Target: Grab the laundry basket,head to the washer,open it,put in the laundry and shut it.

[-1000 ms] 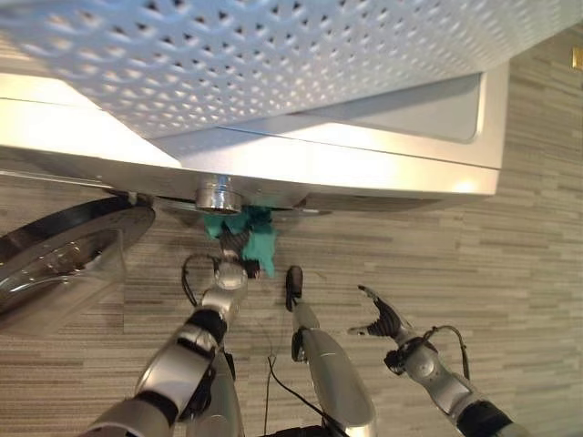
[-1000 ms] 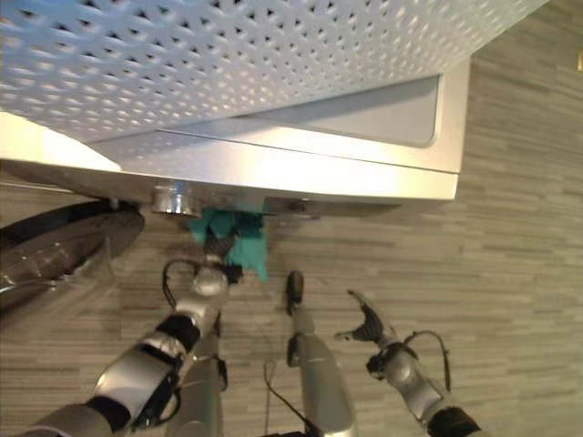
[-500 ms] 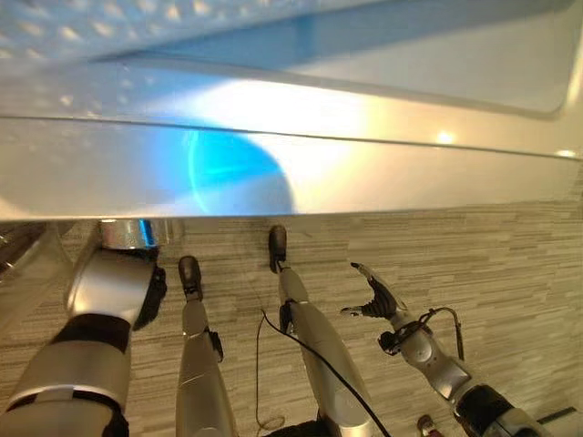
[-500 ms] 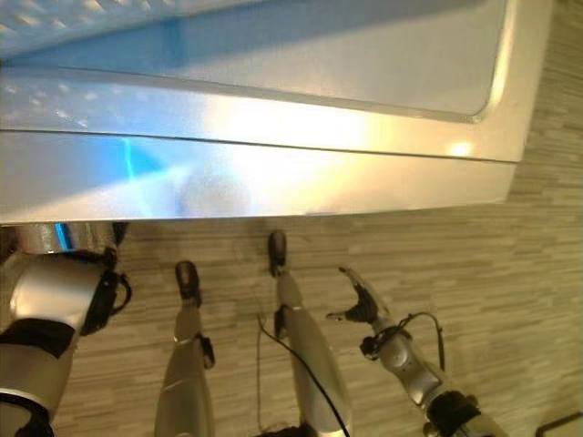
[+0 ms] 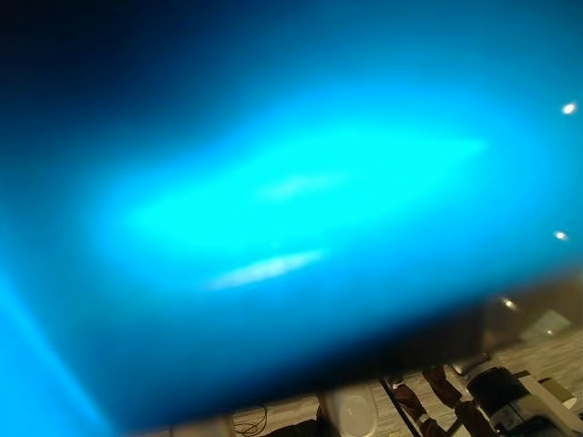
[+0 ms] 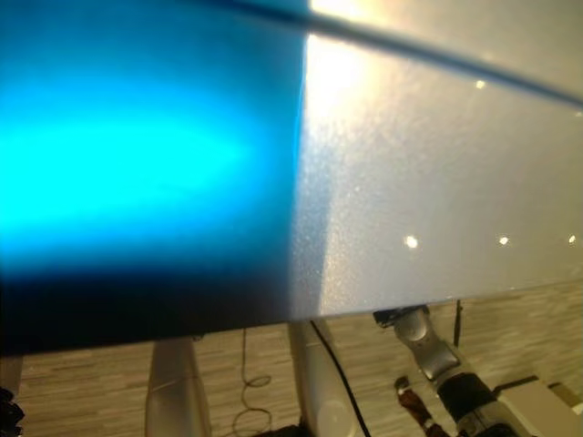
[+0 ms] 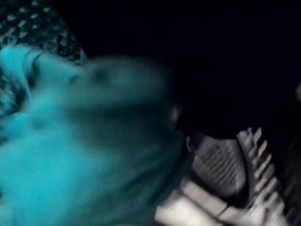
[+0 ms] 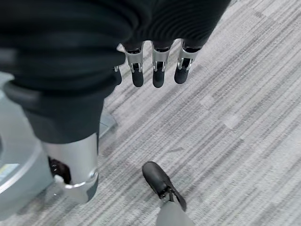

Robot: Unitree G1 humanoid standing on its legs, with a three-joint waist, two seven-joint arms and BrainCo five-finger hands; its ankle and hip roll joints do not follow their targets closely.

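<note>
Washer [image 6: 410, 173] looms close | teal laundry [image 7: 70, 155] blurred, left grip unclear | right robot hand [image 8: 155, 66] relaxed, empty

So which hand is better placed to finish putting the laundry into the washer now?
Probably the left. Its wrist view shows the teal cloth right before it in a dark space. The right hand hangs over the carpet floor, holding nothing.

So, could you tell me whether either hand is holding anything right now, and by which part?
The right hand hangs over the floor with relaxed fingers, holding nothing. A teal cloth lies close before the left wrist camera, but whether it is held, or where, cannot be told.
</note>
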